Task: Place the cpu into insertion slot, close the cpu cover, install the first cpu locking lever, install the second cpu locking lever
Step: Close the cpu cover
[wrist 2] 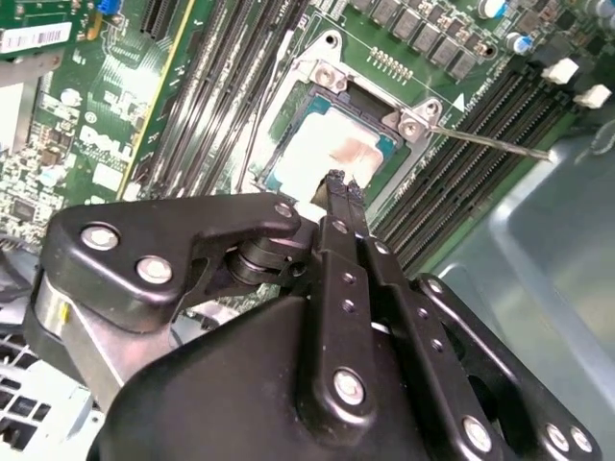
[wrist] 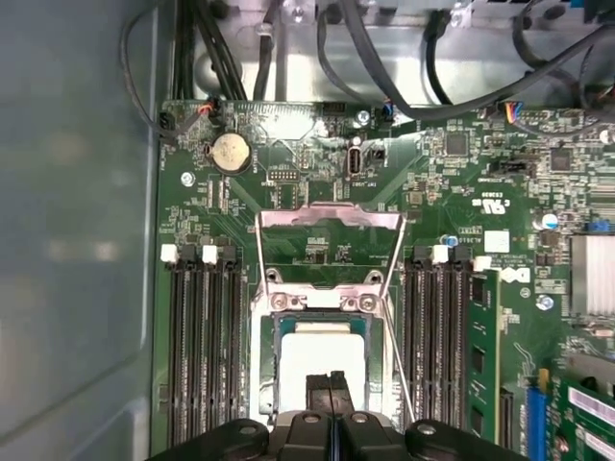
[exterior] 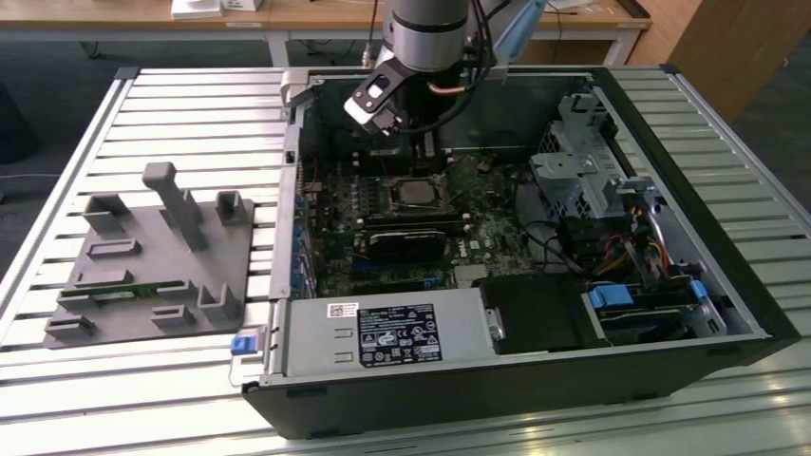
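The cpu (wrist: pixel 322 351) lies flat in the insertion slot (wrist: pixel 281 331), its silver-grey top (wrist 2: pixel 327 144) facing up. My gripper (wrist: pixel 330 379) is shut, with nothing between its black fingers (wrist 2: pixel 348 250). Their tips hover over the chip's near edge; contact cannot be judged. The cpu cover (wrist: pixel 332 217) stands open behind the slot, and green board shows through its window. One thin wire locking lever (wrist: pixel 399 355) sticks out unlatched beside the slot, also seen as a rod (wrist 2: pixel 490 142). In the exterior view the arm (exterior: pixel 424 38) reaches down into the open computer case over the socket (exterior: pixel 412 193).
Black memory slots (wrist: pixel 202 346) flank the socket on both sides. Cables (wrist: pixel 384 58) run along the case wall beyond the board. A power supply (exterior: pixel 380 332) and a drive cage (exterior: pixel 576 180) fill the case. A grey fixture plate (exterior: pixel 146 256) sits at the exterior view's left.
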Tool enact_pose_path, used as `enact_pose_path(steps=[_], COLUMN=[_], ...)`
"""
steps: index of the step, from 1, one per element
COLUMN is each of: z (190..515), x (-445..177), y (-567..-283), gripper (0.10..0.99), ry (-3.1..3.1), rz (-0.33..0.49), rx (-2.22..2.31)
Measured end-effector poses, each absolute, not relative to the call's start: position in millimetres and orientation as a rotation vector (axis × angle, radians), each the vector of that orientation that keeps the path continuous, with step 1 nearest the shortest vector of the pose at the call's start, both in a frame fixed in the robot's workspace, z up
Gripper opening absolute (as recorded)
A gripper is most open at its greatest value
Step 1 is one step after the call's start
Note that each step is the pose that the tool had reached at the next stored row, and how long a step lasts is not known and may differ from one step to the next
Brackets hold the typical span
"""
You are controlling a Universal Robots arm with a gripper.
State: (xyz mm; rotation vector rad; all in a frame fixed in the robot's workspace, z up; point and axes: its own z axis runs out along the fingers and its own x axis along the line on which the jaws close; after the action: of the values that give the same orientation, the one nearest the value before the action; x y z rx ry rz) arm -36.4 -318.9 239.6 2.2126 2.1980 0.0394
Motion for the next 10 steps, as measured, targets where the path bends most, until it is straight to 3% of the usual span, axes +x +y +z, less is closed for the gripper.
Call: enact_pose_path(steps=[10], z=[259], x=[-36], y=[-319], gripper=[0.114], ry=[2.195], rz=[0.038], rx=[2.217])
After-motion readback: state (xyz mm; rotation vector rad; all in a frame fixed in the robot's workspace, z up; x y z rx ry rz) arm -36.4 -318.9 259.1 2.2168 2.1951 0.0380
